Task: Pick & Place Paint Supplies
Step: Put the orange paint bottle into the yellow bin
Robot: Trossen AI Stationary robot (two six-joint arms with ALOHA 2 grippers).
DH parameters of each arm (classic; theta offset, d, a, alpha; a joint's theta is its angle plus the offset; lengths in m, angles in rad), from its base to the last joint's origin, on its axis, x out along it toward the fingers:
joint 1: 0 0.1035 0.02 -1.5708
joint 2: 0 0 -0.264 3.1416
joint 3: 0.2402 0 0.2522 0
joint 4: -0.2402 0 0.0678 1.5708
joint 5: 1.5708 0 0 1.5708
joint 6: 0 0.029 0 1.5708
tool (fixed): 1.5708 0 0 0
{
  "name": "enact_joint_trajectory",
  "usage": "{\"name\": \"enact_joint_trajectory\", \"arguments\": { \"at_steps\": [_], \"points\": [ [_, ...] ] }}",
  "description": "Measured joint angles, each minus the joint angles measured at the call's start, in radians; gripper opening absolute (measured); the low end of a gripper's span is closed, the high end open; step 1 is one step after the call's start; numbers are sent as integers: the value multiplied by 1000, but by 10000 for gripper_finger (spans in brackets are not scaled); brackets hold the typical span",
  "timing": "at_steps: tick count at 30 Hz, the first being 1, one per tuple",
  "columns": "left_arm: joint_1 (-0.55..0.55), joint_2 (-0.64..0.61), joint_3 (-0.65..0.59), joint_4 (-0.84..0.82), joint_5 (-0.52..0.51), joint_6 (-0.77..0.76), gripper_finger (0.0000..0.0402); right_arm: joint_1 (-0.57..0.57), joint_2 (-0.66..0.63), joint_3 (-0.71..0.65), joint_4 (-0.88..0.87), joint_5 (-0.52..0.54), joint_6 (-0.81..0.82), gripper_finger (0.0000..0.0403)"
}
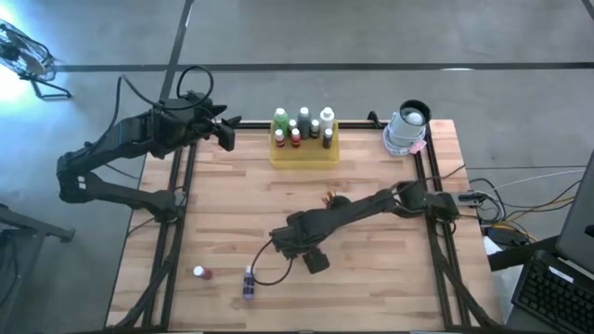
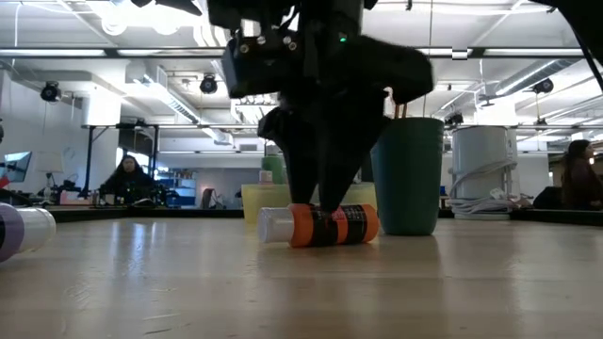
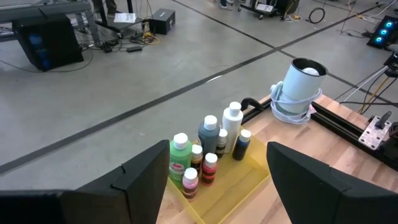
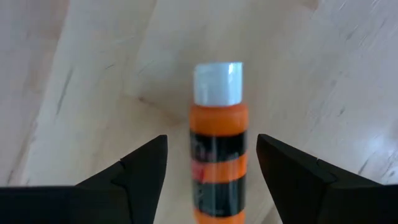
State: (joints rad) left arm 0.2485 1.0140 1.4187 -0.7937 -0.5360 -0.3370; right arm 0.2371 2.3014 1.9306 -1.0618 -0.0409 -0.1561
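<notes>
Orange bottle [image 4: 217, 143] lies on its side on the worktop [image 1: 371, 278], between the right claw's [image 4: 211, 165] wide fingers; contact we cannot judge. Left claw [image 3: 214, 180] waits wide near the tray [image 1: 304, 153].

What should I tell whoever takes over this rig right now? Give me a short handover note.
Right gripper: open, low at mid-table, fingers either side of the orange bottle lying on its side; not gripped yet.
Left gripper: open, waiting over the table's far left corner.
Done: several bottles stand in the yellow tray at the far edge.
Left: the orange bottle, plus a purple bottle and a red bottle lying near the front edge.
</notes>
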Motion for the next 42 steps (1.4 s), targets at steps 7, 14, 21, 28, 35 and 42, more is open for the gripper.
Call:
{"name": "enact_joint_trajectory", "arguments": {
  "at_steps": [7,14,21,28,35,42],
  "points": [
    [0,3,0,0,0,0,273,-9,18,26,4,-2,-25,214],
    [0,5,0,0,0,0,273,-14,35,16,15,-34,-20,182],
    [-1,11,0,0,0,0,273,-13,51,22,23,-49,-26,163],
    [-1,13,0,0,0,-10,273,-15,51,16,31,-59,-27,159],
    [-1,20,0,0,1,-58,273,-16,56,-4,55,-73,-27,190],
    [0,18,0,7,26,-77,273,-16,54,-17,56,-71,-7,170]
  ]
}}
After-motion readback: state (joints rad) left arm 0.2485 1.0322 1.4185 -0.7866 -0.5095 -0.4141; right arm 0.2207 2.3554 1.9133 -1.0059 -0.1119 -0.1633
